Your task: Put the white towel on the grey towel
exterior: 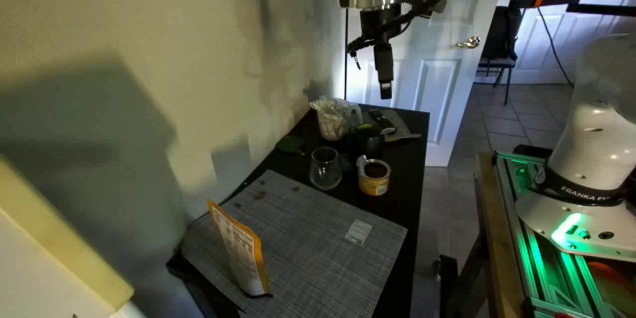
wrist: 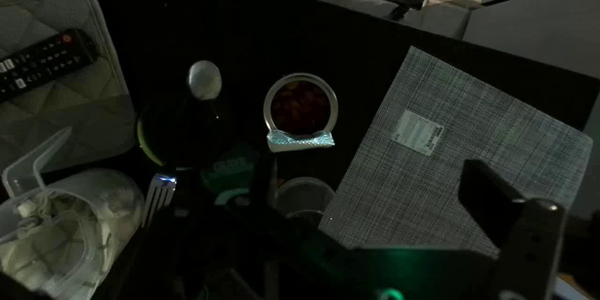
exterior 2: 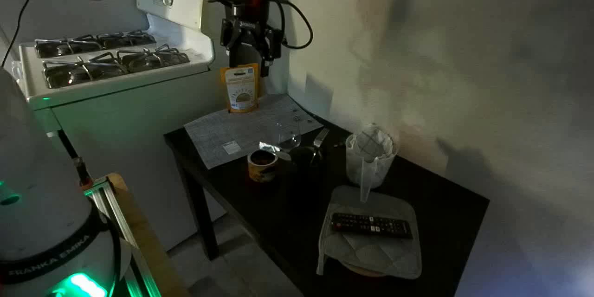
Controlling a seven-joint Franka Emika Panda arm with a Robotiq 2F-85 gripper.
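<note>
The white towel [exterior: 329, 107] is an off-white cloth with thin dark check lines, crumpled inside a clear plastic jug [exterior 2: 366, 177]. Its top shows in both exterior views [exterior 2: 372, 143] and in the wrist view [wrist: 44, 255], lower left. The grey towel [exterior: 313, 243] lies flat at one end of the black table; it also shows in an exterior view [exterior 2: 218, 125] and at the right of the wrist view [wrist: 422, 187]. My gripper [wrist: 368, 171] is open and empty, high above the table, also seen in both exterior views [exterior: 386, 92] [exterior 2: 249, 68]. It is apart from both towels.
A tan packet [exterior: 246, 253] stands upright on the grey towel, with a white label [exterior: 358, 232] lying near its edge. A stemless glass [exterior: 325, 169], an open can [exterior: 374, 179] and a dark mug [exterior 2: 306, 160] stand mid-table. A remote [exterior 2: 371, 225] lies on a quilted pad [exterior 2: 394, 257]. A wall runs alongside.
</note>
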